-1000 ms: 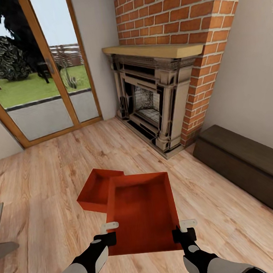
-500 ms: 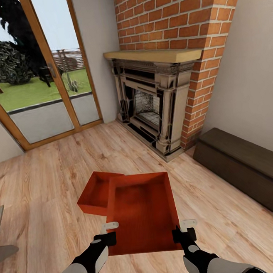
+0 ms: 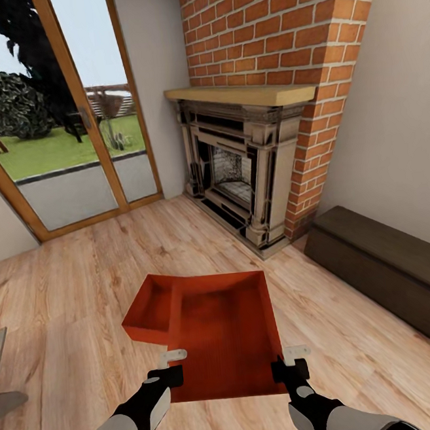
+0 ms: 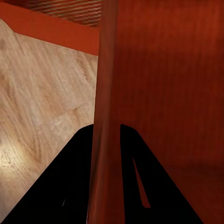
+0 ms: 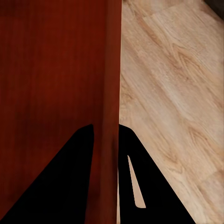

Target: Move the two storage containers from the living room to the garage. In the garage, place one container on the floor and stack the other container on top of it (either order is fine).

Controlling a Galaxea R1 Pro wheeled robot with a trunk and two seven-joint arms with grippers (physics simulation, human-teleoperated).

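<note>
Two red-orange bins, both in the living room. The near bin is held clear of the wood floor by two grippers, one on each long wall near the bin's near end. The left gripper pinches the left wall; in the left wrist view its two dark fingers stand on either side of that wall, closed against it. The right gripper pinches the right wall; in the right wrist view its two fingers likewise straddle the wall, clamped on it, with the bin's inside on one side and floor planks on the other.

The far bin lies on the floor beyond and to the left of the held one, partly hidden behind its left wall; whether the two touch cannot be told. A strip of its wall also shows in the left wrist view.

Surroundings, one of each: a brick chimney, a wooden mantel over a dark fireplace, wood-framed glass doors at left, and a dark low bench along the right wall.
</note>
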